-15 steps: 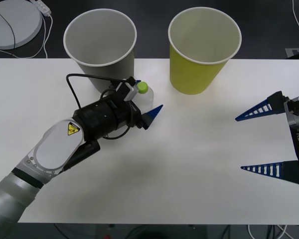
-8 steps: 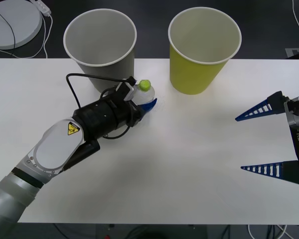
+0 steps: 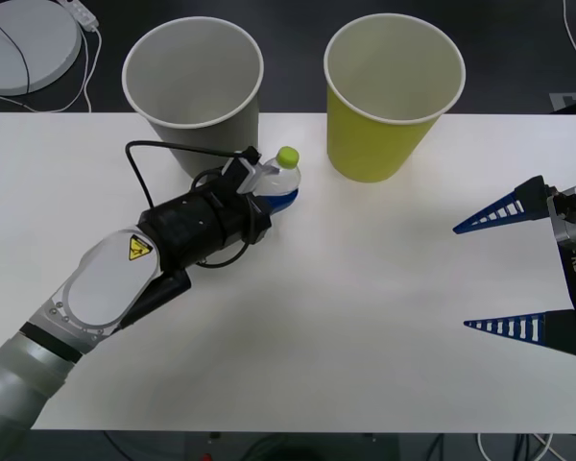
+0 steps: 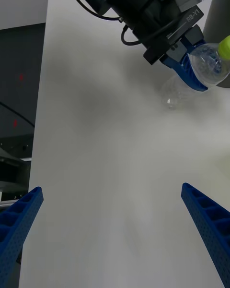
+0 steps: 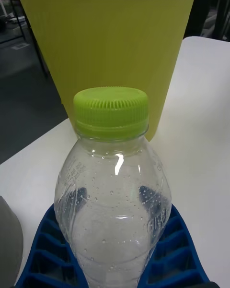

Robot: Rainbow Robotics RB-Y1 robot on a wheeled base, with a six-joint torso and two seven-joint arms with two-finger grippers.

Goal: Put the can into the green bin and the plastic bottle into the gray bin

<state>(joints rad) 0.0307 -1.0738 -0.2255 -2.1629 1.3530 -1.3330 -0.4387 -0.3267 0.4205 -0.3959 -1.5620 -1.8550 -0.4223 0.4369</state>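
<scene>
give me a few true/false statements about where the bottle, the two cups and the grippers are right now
1. The left gripper is shut on the plastic bottle. True.
2. The plastic bottle is already inside the gray bin. False: it is outside, in front of the gray bin, held by the left gripper.
3. The right gripper is open and holds nothing, at the table's right side. True.
4. The green bin stands to the left of the gray bin. False: the green bin is on the right, the gray bin on the left.
5. The bottle's lime-green cap is off. False: the cap is on the bottle.
</scene>
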